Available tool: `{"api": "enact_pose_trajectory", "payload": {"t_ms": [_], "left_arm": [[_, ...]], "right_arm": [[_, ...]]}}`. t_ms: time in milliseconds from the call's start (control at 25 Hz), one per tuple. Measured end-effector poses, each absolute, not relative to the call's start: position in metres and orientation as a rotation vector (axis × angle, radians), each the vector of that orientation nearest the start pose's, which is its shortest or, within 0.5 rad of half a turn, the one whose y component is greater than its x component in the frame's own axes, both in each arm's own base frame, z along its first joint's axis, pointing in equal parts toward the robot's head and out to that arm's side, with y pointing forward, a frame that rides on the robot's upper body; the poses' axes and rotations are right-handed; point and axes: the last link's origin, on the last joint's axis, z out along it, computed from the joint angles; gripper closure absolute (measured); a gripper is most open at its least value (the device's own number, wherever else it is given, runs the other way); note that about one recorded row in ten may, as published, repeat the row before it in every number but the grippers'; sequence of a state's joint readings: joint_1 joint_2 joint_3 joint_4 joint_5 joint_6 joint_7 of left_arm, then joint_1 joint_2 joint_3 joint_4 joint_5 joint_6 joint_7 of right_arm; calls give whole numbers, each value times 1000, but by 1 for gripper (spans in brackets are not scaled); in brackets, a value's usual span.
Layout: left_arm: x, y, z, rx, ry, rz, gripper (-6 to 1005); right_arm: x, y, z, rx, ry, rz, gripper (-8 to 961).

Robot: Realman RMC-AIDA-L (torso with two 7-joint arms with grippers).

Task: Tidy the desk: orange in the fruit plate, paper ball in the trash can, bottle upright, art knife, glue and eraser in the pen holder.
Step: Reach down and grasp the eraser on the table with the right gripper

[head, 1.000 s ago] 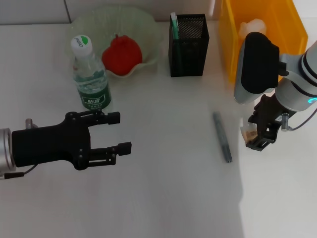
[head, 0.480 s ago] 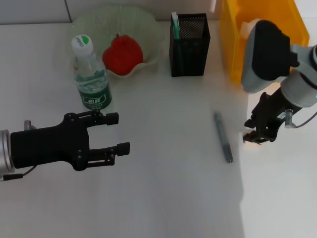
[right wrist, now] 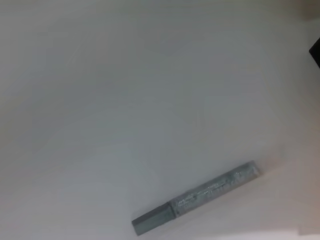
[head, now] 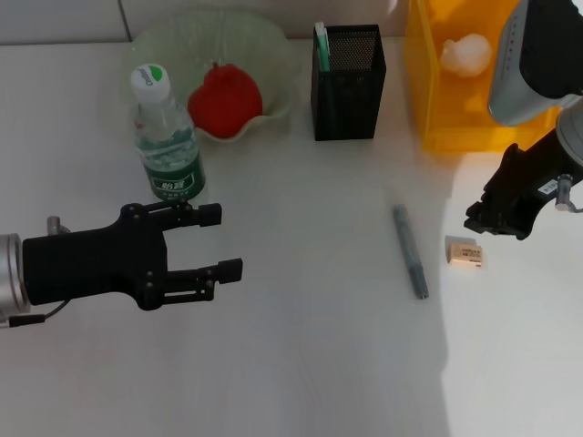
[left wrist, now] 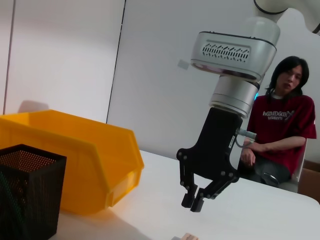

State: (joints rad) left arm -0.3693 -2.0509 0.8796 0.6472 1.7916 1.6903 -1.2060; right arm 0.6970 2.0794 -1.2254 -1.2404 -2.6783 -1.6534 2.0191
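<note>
The eraser [head: 465, 252] lies flat on the table, apart from any gripper; its tip also shows as the eraser [left wrist: 186, 236]. My right gripper [head: 493, 225] hangs just above and to the right of it; my right gripper [left wrist: 193, 202] has its fingertips drawn together on nothing. The grey art knife [head: 410, 251] lies left of the eraser, seen too as the art knife [right wrist: 196, 195]. A glue stick [head: 321, 42] stands in the black mesh pen holder [head: 347, 84]. The bottle [head: 167, 137] stands upright. A red-orange fruit [head: 225, 98] sits in the green plate [head: 273, 45]. My left gripper [head: 223, 242] is open below the bottle.
The yellow bin [head: 428, 91] at the back right holds a white paper ball [head: 465, 53]. The bin [left wrist: 85, 165] and the pen holder [left wrist: 27, 195] also appear in the left wrist view. A person [left wrist: 280, 130] sits behind the table.
My right gripper has lifted off the eraser, which now lies alone on the table. The left arm has not moved.
</note>
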Motion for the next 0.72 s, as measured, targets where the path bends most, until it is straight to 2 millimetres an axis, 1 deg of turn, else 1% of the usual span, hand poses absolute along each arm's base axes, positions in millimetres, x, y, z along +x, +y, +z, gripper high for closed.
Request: {"api": "enact_pose_trajectory", "payload": {"t_ms": [120,480,520,600,720], "left_arm": [[-275,278,-1,-2797,-455,-856,211],[-274,279,-1,-2802,-463,-856,211],[-274,280,-1,-2800,-464,-858,211],[-274,280,-1,-2799,-464,-858,211],[-272,281,-2,-2800,-461,-860,210]], "right_arm": [[193,364,10,-2859,383,-708,818],[203,366,-4,-2899,381,-756,637],[205,367,-8,-2899,377,-770,617],[207,368,-9,-2896,375,-782,577],[215,372,-13,-2869,362,-836,532]]}}
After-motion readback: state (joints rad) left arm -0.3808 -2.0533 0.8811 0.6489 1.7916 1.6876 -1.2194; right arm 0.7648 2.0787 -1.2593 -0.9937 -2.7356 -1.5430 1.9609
